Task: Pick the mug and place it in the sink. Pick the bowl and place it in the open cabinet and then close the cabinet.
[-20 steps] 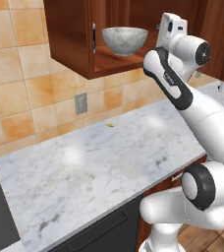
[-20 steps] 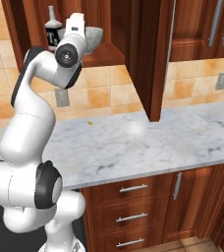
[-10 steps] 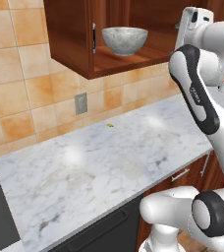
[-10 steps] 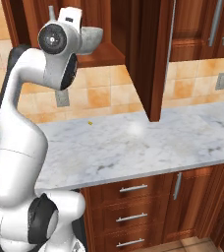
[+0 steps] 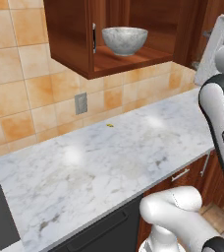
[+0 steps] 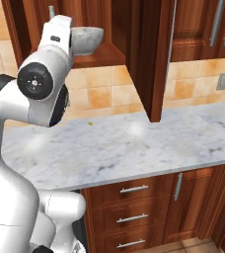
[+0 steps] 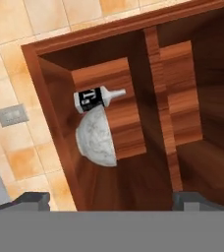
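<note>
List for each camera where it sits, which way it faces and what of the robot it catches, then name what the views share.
Left base view: behind the arm's left, facing forward and down over the marble counter to the cabinet; arm at right.
Right base view: behind its right, facing the cabinet door edge-on; arm at left.
Hand view: on the hand, rolled, facing into the cabinet; finger tips at bottom.
Shared: the bowl on the cabinet shelf; hand view adds a bottle beside it.

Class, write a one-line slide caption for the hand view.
Bowl resting in the open cabinet beside a bottle, fingertips apart below.
</note>
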